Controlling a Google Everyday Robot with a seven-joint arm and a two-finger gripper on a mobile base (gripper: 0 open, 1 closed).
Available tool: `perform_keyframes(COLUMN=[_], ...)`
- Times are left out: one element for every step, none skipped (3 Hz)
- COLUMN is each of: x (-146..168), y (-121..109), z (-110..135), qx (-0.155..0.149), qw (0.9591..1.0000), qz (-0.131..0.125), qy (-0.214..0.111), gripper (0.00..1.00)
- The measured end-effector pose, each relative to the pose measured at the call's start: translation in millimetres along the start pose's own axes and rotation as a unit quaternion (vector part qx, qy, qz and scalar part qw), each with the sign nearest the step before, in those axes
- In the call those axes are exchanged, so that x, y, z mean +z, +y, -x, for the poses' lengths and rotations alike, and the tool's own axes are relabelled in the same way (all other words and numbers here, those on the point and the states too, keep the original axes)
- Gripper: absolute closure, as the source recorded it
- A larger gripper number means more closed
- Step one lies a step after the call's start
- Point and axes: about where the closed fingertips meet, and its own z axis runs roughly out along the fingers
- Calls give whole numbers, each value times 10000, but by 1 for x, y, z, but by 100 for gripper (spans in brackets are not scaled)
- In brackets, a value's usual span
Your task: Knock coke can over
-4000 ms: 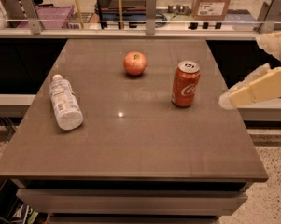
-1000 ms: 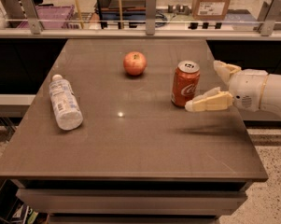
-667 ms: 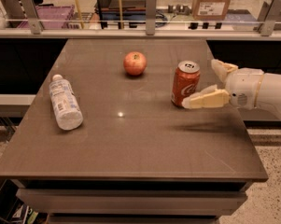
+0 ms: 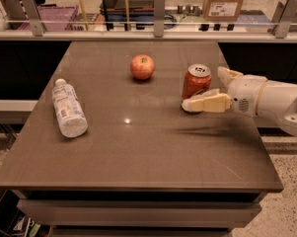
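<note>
The coke can (image 4: 195, 81) is red-orange with a silver top and stands upright on the right part of the brown table (image 4: 138, 147). My gripper (image 4: 203, 88) comes in from the right on a white arm, low over the table, and is open. Its near finger (image 4: 206, 103) lies in front of the can's base, at or very close to it. Its far finger (image 4: 227, 74) is just right of the can, behind it. Nothing is held.
A red apple (image 4: 142, 66) sits left of the can, further back. A clear water bottle (image 4: 68, 108) lies on its side at the left. A railing (image 4: 158, 27) runs along the table's far edge, with boxes and shelves behind it.
My gripper has come in from the right edge and moved left to the can; the near finger now reaches across the front of its base. The can still stands upright.
</note>
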Motion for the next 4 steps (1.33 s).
perform_keyframes(x=[11, 23, 26, 27], y=[5, 10, 12, 14], z=[1, 4, 6, 7], qx=[95, 23, 0, -9], qw=[9999, 9999, 9998, 9998], qz=[-27, 48, 79, 94], qy=[-78, -154, -168, -171], gripper=[0, 17, 48, 70])
